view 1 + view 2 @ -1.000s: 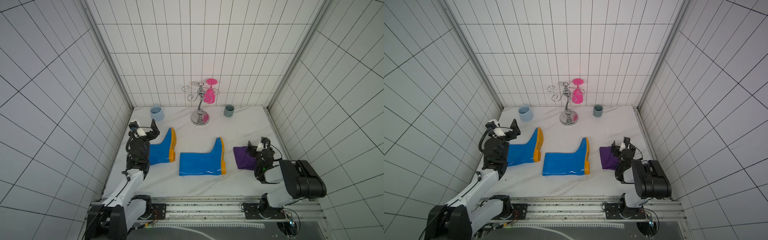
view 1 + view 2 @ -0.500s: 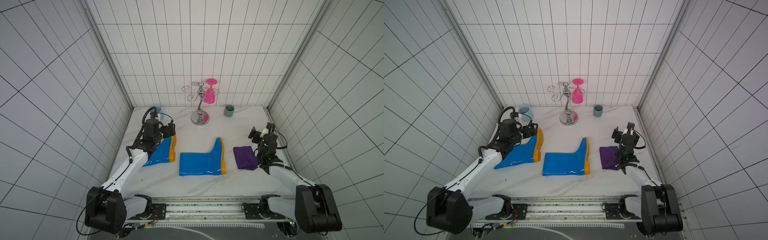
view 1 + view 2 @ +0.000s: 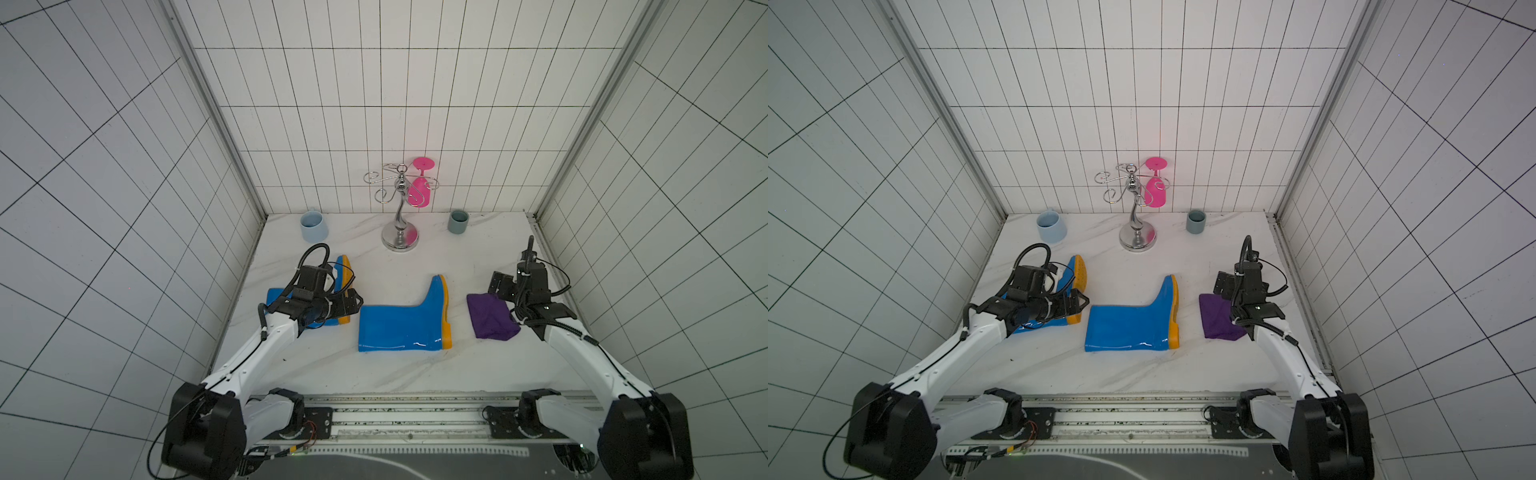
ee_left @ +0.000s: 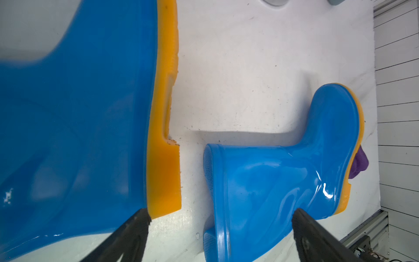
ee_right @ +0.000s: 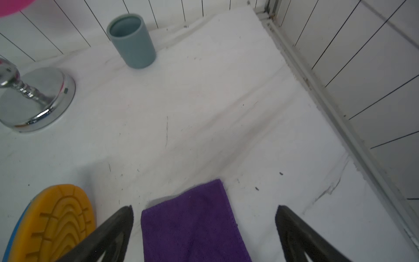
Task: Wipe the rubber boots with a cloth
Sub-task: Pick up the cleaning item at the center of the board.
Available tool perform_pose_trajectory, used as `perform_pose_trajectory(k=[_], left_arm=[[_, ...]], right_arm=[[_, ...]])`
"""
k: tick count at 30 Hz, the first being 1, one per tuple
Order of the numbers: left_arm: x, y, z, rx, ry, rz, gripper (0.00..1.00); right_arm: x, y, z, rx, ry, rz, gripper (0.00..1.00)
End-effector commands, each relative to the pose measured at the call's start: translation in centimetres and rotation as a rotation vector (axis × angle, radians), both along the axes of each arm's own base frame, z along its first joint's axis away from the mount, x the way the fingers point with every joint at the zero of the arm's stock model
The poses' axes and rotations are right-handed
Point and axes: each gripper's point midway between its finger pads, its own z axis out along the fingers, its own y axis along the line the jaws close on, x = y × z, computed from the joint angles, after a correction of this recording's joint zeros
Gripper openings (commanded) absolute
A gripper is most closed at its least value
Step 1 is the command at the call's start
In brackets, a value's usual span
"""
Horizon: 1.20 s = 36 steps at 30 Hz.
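Note:
Two glossy blue rubber boots with orange soles lie on their sides on the white table. The left boot point(image 3: 274, 296) point(image 3: 1073, 276) point(image 4: 79, 113) is partly hidden under my left arm. The middle boot point(image 3: 399, 328) point(image 3: 1125, 328) point(image 4: 272, 177) lies with its sole to the right. My left gripper point(image 3: 353, 301) point(image 3: 1077, 303) point(image 4: 221, 215) hovers open by the left boot's heel, over the gap between the boots. The purple cloth point(image 3: 490, 318) point(image 3: 1217, 316) point(image 5: 192, 226) lies flat right of the middle boot. My right gripper point(image 3: 498, 286) point(image 3: 1223, 286) point(image 5: 204, 211) stands open above the cloth's far edge, holding nothing.
At the back stand a light-blue mug point(image 3: 313, 226), a chrome rack point(image 3: 400, 232) with a pink glass point(image 3: 417, 193) hanging on it, and a grey cup point(image 3: 458, 221) point(image 5: 131, 40). Tiled walls close in on the left, back and right. The arm rail runs along the front.
The left gripper has come down over the left boot's heel, the right gripper has risen a little by the cloth. Both stayed open.

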Motion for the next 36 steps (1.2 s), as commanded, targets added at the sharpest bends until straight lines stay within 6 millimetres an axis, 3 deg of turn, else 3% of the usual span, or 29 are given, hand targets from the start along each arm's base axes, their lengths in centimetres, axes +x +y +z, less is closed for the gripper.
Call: perform_pose_trajectory(k=[1, 8, 11, 16, 23, 32, 36], left_arm=[[-0.9, -0.8, 0.6, -0.013, 0.002, -0.038, 0.97], [-3.4, -3.5, -1.2, 0.072, 0.046, -0.115, 0.97], [-4.4, -3.6, -2.6, 0.080, 0.080, -0.105, 0.97], [-4.2, -2.7, -2.1, 0.086, 0.038, -0.046, 0.97], [-3.8, -2.6, -3.8, 0.120, 0.085, -0.051, 0.97], [-3.5, -2.9, -5.8, 0.133, 0.124, -0.059, 0.84], [-3.3, -2.6, -6.8, 0.146, 0.133, -0.039, 0.87]], right_arm=[[-0.3, 1.9, -0.3, 0.084, 0.120, 0.050, 1.00], [-1.6, 1.6, -4.1, 0.060, 0.300, 0.030, 0.92], [-2.3, 1.7, -5.0, 0.071, 0.325, 0.028, 0.90], [-2.7, 2.1, -6.3, 0.085, 0.345, 0.049, 0.89], [-2.8, 3.0, -8.7, 0.095, 0.406, 0.091, 0.83], [-2.4, 2.8, -9.5, 0.066, 0.425, 0.083, 0.62], [-2.2, 2.7, -9.6, 0.062, 0.424, 0.080, 0.56]])
